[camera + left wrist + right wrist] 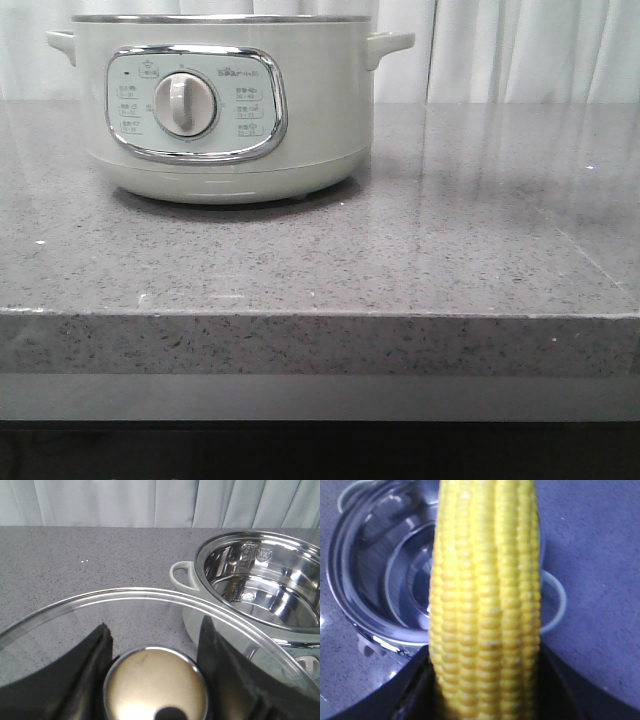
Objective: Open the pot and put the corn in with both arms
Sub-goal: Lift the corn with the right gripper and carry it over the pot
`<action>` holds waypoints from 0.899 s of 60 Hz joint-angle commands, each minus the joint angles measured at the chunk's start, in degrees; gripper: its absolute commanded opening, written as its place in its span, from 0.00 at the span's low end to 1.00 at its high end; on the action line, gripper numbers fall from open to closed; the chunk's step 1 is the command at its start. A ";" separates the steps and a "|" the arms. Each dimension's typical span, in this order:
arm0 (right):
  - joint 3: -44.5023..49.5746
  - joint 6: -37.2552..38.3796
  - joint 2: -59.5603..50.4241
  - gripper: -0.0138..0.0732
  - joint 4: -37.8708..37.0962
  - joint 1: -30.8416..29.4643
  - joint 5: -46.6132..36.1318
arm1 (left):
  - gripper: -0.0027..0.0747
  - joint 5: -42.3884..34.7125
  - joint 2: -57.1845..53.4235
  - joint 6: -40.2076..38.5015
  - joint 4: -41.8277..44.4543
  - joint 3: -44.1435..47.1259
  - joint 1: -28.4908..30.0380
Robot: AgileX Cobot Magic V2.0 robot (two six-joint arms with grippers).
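Lid off and held aside; corn poised over the open pot.

Left gripper [155,680] is clamped on the lid knob [156,690], keeping the glass lid [125,597] beside the pot [260,587], clear of its mouth, likely to leave the drop path free. Right gripper [485,700] is closed on the corn [485,600], cob pointing out from the fingers; the steel bowl lies beyond and below it, partly off to one side. The cob overlaps the rim, so I judge it needs centring before release. Neither arm shows in the front view; grey counter [450,250] is open beside the pot.
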 commanded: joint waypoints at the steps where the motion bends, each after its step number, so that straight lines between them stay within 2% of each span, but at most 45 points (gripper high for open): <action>1: -5.57 -0.79 1.46 0.47 0.64 1.63 -4.44 | 0.37 -9.69 -0.41 -0.39 -0.26 -2.27 0.01; 24: -18.54 -0.79 15.75 0.47 1.18 4.05 -4.50 | 0.37 -10.85 -0.41 -0.39 -0.26 -2.27 0.01; 46: -20.51 -0.79 21.32 0.47 1.60 4.05 -5.02 | 0.37 -11.39 -0.41 -0.39 -0.26 -2.27 0.01; 50: -20.51 -0.79 21.65 0.50 1.60 4.05 -5.02 | 0.37 -11.41 -0.41 -0.39 -0.26 -2.27 0.01; 54: -20.51 -0.79 21.78 0.57 1.60 4.05 -5.02 | 0.37 -11.52 -0.41 -0.39 -0.26 -2.27 0.01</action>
